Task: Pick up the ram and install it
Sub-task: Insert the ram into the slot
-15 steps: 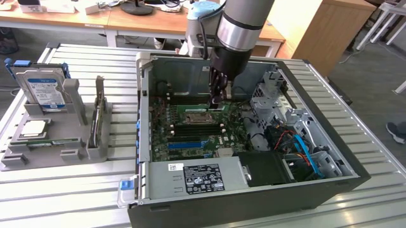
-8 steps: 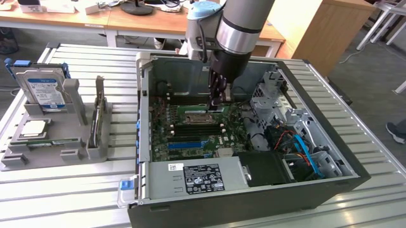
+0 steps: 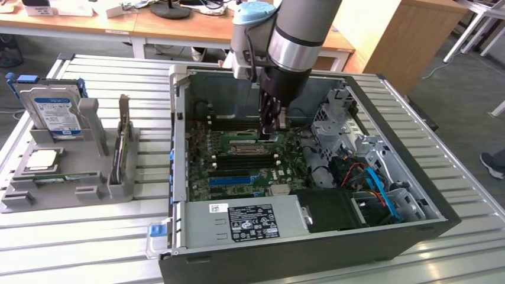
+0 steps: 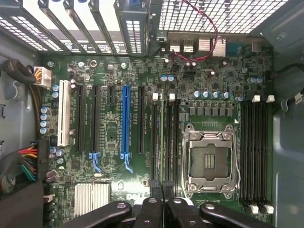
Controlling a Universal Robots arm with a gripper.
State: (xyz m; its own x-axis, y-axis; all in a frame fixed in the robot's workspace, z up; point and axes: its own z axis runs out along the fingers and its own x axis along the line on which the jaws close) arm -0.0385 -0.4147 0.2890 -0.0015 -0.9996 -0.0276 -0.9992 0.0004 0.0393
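1. Nearest us in the wrist view, the black two-fingered gripper [image 4: 161, 190] has its jaws drawn narrow, pinching the long, thin green ram [image 4: 162, 137], which we see edge-on.
2. We see the ram lying along the black memory slots [image 4: 171, 142] of the green motherboard [image 4: 109, 133], just beside the square silver processor socket [image 4: 210, 159]; whether it is seated we cannot tell.
3. From the exterior view, we find the gripper [image 3: 268, 133] reaching down inside the open black computer case [image 3: 410, 195].
4. On the exterior view's left, a grey holder [image 3: 47, 189] carries a silver hard drive with a blue-and-white label [image 3: 57, 115] and a square silver processor chip [image 3: 42, 160].
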